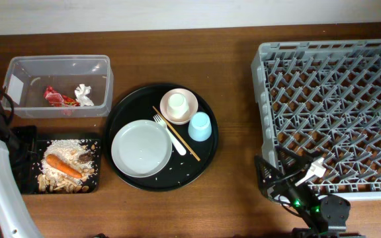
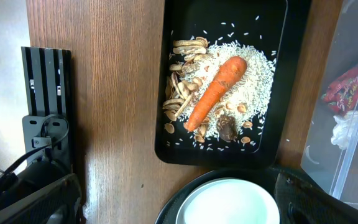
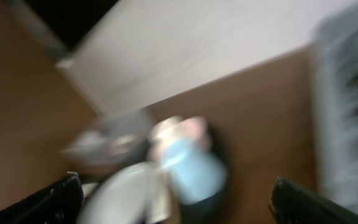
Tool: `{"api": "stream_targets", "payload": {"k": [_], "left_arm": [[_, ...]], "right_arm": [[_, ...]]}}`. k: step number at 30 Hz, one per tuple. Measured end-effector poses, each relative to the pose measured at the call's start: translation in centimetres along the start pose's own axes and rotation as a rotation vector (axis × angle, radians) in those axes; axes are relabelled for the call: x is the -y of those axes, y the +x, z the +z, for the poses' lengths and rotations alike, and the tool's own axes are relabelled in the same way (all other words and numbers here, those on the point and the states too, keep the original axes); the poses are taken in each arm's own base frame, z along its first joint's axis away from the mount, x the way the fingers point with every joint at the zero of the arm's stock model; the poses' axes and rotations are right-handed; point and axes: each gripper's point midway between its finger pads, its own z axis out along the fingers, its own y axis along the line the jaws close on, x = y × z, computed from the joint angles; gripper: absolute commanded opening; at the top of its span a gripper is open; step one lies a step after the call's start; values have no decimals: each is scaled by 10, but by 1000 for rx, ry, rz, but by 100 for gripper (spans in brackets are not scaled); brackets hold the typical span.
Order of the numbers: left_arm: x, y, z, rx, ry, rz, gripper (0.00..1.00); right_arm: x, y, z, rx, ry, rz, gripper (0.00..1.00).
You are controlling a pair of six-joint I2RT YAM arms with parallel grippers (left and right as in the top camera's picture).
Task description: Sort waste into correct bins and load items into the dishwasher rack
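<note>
Both hands spread, empty: left hand (image 2: 182, 205) over shallow black rectangular scrap tray (image 2: 279, 93) at 8 o'clock, right hand (image 3: 176, 202) by big grey pegged plastic rack (image 1: 336, 99) at 3; thin wooden chopsticks (image 1: 189, 149) lie alongside white fork (image 1: 179, 147) beside light blue cup (image 1: 200, 125), centre, so a loose pinch probably drags neighbours.

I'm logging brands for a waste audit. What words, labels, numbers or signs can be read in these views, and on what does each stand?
None can be read.
Red wrapper in the clear tub: any print on it is too small and crumpled to make out.
Right wrist view: too blurred to show any text.
</note>
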Motion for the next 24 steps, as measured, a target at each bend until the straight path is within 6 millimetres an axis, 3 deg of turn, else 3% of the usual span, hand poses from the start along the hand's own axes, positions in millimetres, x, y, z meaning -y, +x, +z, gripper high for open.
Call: {"api": "stream_targets", "payload": {"k": [2,5,7,14,24], "left_arm": [[0,0,0,0,0,-2,99],[0,0,0,-1,0,-1,99],[0,0,0,-1,-1,-2,99],[0,0,0,0,0,-2,99],[0,1,0,-5,-2,-1,99]], "right_arm": [[-23,-3,-1,-14,-111,103,98],[-73,-25,-13,32,-323,29,98],[-87,-26,-17,13,-370,27,99],[-108,-48,-21,-34,-302,11,98],[-92,-115,15,-257,92,-90,99]]}}
